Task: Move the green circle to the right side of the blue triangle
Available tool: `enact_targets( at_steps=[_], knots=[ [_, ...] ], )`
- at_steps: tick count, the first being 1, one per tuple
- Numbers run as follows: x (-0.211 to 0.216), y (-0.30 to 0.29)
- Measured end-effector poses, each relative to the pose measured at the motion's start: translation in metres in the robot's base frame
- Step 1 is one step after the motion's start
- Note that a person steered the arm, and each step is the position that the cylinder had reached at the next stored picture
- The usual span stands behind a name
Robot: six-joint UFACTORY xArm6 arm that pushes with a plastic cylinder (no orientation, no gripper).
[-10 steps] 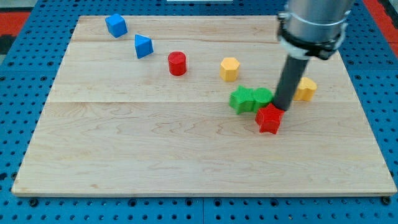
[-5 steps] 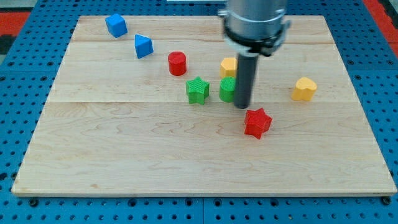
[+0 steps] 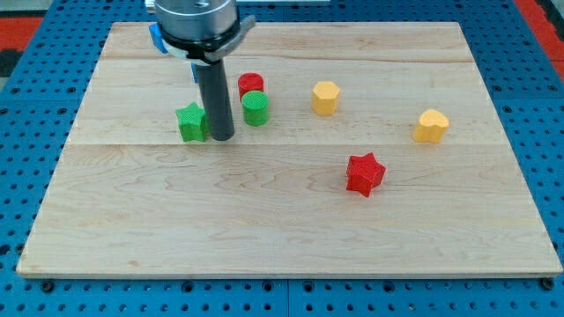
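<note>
We found my tip (image 3: pixel 220 138) in the upper-left part of the frame, just right of the green star (image 3: pixel 191 122), possibly touching it. No claw was present to assess. The green circle (image 3: pixel 256 108) sat just below the red cylinder (image 3: pixel 250 84). The blue triangle was hidden behind the arm.

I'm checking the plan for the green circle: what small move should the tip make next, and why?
Probably a short shift of my tip around to the view's right of the green circle. The tip sits between the green star and the circle, which lies just below the red cylinder. The blue triangle is hidden behind the arm, so I would nudge gently.
</note>
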State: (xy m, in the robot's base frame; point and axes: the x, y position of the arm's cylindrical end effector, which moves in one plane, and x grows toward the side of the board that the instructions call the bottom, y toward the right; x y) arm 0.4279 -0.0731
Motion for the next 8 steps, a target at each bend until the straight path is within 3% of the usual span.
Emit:
enact_targets(
  at_steps=[1, 3, 5, 6, 8],
  knots=[
    [-0.002, 0.046],
    [-0.037, 0.025],
    [-0.041, -0.014],
    [-0.018, 0.011],
    [-0.060, 0.015]
  ],
)
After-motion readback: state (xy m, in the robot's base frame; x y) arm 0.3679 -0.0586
